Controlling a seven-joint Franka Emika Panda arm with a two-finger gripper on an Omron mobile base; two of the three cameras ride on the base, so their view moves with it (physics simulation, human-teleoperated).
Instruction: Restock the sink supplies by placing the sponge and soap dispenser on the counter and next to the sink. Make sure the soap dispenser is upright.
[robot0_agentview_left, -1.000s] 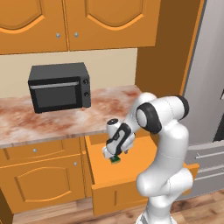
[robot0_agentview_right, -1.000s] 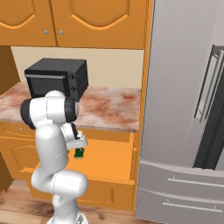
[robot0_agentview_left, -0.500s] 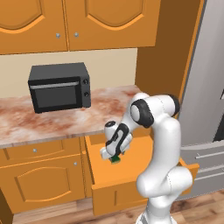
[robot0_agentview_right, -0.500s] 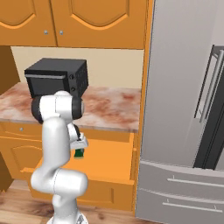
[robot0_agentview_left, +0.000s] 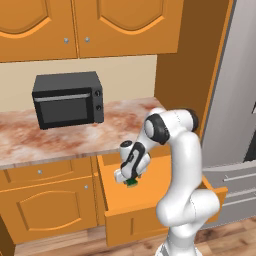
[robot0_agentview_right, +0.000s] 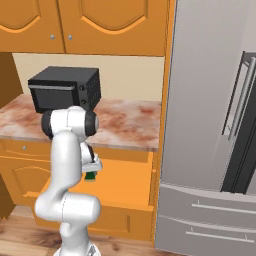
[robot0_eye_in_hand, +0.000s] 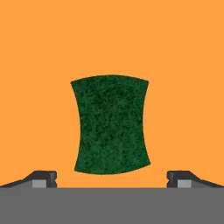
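Gripper (robot0_eye_in_hand: 111, 178) is standing wide open, finger tips at the lower left and lower right of the hand view, nothing between them. Sponge (robot0_eye_in_hand: 111, 130) is lying flat on the orange drawer floor (robot0_eye_in_hand: 183, 65) at frame centre (green face up). Left base view: gripper (robot0_agentview_left: 131, 181) is hanging in the open drawer (robot0_agentview_left: 120, 210), below the counter (robot0_agentview_left: 60, 142)

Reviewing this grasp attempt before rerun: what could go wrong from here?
1. The fingers stand wide apart on either side of the sponge, nothing gripped; closing too high could miss the flat pad.
2. The sponge lies on the open drawer floor; descending too far could hit it.
3. Lifting out, the hand could clip the counter edge above.
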